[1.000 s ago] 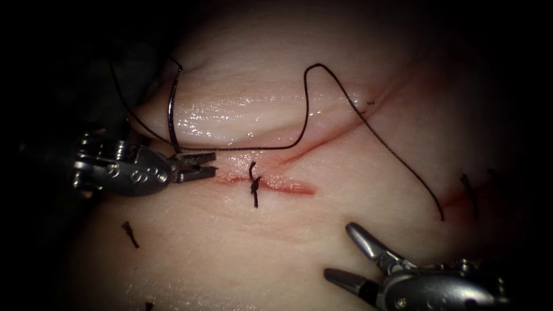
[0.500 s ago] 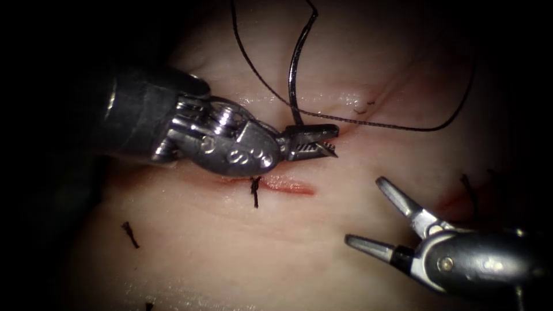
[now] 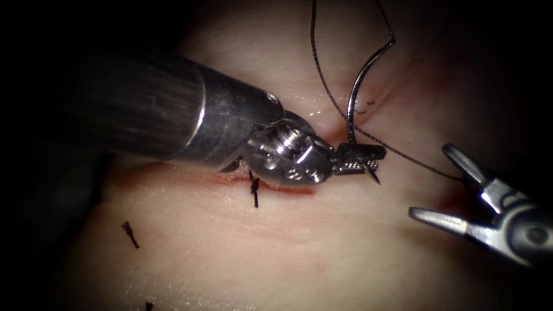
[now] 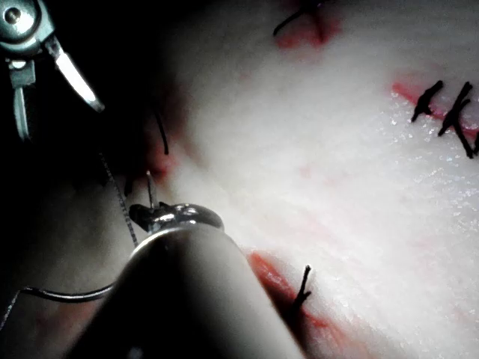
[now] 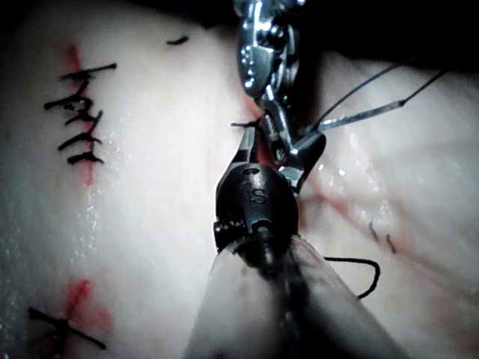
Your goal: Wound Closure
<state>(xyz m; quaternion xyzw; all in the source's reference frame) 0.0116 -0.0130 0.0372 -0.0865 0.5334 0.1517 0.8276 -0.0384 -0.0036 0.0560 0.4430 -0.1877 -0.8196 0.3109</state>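
Tissue [image 3: 242,242] beneath left gripper [image 3: 360,160] clamping needle [image 3: 360,86] near its tip.

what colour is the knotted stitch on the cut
Black, a knotted stitch across the red cut; clearest in the endoscope view.

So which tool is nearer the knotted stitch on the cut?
Left. The left tool, gripping the needle near its tip, sits just right of the stitch; the open right tool is far right.

The left tool [image 3: 360,160] reaches in on its long, thick shaft, with its jaws shut tight on the needle [image 3: 360,98] near the sharp tip. The right tool [image 3: 440,184] hangs close by, jaws wide apart, holding nothing.
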